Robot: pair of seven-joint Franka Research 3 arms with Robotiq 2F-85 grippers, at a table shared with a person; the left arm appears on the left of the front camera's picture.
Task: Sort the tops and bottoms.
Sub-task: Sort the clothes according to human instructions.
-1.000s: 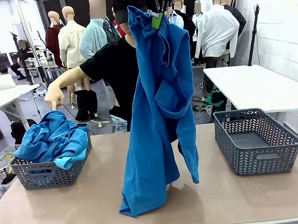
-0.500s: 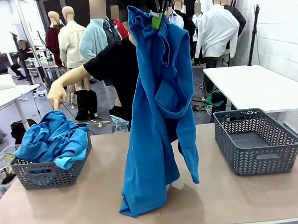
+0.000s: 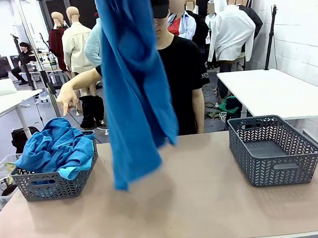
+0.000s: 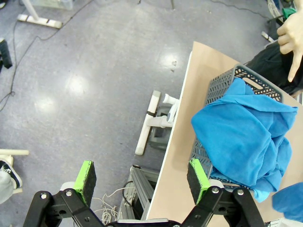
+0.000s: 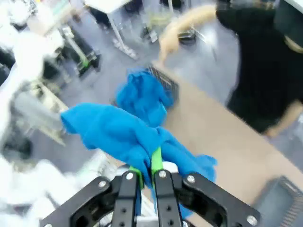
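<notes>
A long bright blue top (image 3: 133, 88) hangs from above the picture's edge, left of the table's middle, its blurred lower end clear of the tabletop. In the right wrist view my right gripper (image 5: 147, 177) is shut on a bunched part of this top (image 5: 123, 137). The left grey basket (image 3: 50, 186) holds a heap of blue garments (image 3: 56, 145); whether any are bottoms I cannot tell. A person's hand (image 3: 67, 100) points down at that basket. My left gripper (image 4: 142, 176) stands open over the floor beside the table's left edge, near the same basket (image 4: 222, 80).
An empty grey basket (image 3: 275, 150) stands at the table's right side. The person stands at the far edge behind the hanging top. The tan tabletop (image 3: 206, 202) lies bare between the baskets. A second white table (image 3: 275, 91) is at the back right.
The hanging top has swung left and risen, so its lower end has left the tabletop. The person behind it has come into sight. The pointing hand stays over the left basket.
</notes>
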